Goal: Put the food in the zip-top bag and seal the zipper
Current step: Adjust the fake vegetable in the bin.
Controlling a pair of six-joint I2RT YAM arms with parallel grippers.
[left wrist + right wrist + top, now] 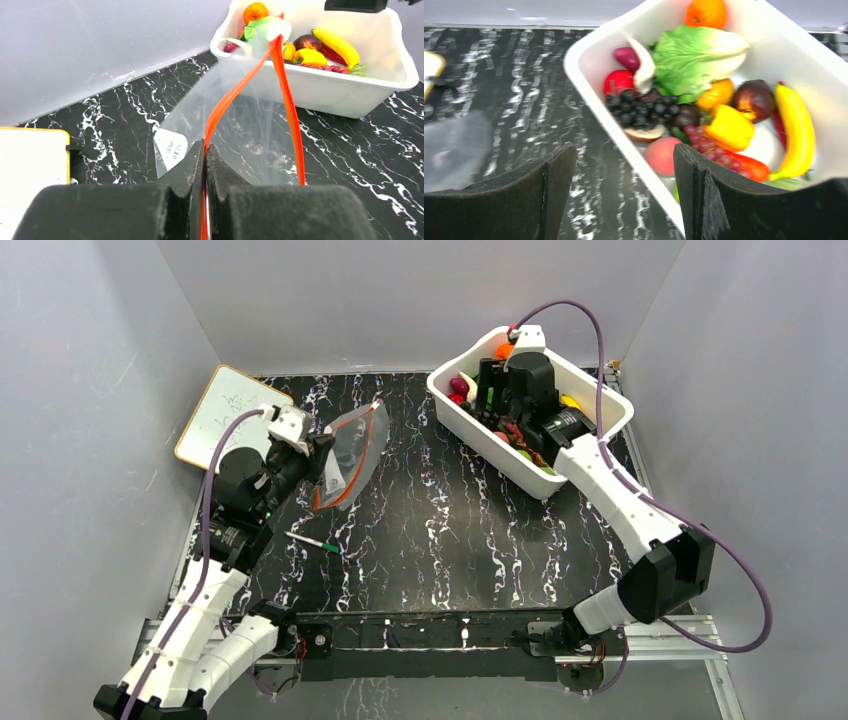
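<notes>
The clear zip-top bag (pixel 350 453) hangs above the table at the left, mouth open, its red-orange zipper (pixel 366 452) spread in a loop. My left gripper (pixel 322 452) is shut on one zipper strip (pixel 220 112); the other strip (pixel 290 110) runs apart from it. The food lies in a white tub (pixel 480 436): a banana (pixel 796 130), yellow pepper (pixel 729 127), orange (pixel 706 12), lettuce (pixel 694 57), dark grapes (pixel 636 107) and a peach (pixel 663 154). My right gripper (pixel 624 170) is open and empty over the tub's near rim (pixel 634 150).
A green-and-white pen (pixel 312 541) lies on the black marbled table in front of the bag. A yellow-edged whiteboard (pixel 222 410) leans at the far left. Grey walls close in on three sides.
</notes>
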